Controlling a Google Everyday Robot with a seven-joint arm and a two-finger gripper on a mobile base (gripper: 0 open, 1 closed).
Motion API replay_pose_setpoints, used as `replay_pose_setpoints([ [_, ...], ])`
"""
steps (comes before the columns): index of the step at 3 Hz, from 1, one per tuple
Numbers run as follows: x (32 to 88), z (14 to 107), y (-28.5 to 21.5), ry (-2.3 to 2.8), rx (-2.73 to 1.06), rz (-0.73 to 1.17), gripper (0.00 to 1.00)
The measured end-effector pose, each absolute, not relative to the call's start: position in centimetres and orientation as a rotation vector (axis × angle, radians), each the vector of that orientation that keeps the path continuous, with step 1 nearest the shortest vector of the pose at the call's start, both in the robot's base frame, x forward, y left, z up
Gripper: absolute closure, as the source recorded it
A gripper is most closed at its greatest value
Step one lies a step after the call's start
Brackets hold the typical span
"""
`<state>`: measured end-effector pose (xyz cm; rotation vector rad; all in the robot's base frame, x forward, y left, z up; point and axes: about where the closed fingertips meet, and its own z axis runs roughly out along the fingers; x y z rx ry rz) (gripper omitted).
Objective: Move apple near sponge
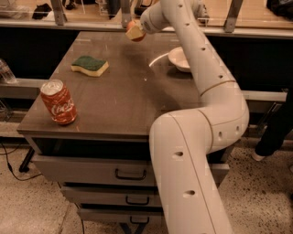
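Nearest us, the white arm [197, 160] rises from the bottom right, bends at a thick elbow beside the surface's right edge, then reaches away over the top; below the front lip we note stacked grey drawers [91, 167] with dark handles.

On the surface [123, 100], near the front left corner, a red can [58, 102] stands upright; it is well apart from everything else.

Further back, left of centre, the sponge [90, 66] lies flat, green side up over yellow; nothing touches it.

To the right at about the same depth, a white bowl [179, 59] sits partly hidden behind the arm.

At the far edge, around the middle, the tool [135, 33] hangs from the end of the arm; one tan finger [134, 34] faces us, and we read the tool as clamped around the apple [131, 24], whose red-orange skin shows above and below that finger; the apple clears the surface.

The apple is beyond the sponge and to its right; bare surface lies between them.

Behind the surface runs a rail with posts [58, 11].
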<state>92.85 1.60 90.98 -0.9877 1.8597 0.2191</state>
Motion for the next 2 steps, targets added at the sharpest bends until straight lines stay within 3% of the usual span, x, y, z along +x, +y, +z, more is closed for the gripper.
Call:
replay_pose_setpoints([
  [1, 89.8, 94.8, 1.0, 1.781, -1.101, 0.233, 1.0],
  [2, 85.2, 96.5, 1.2, 1.739, -1.244, 0.306, 1.0],
])
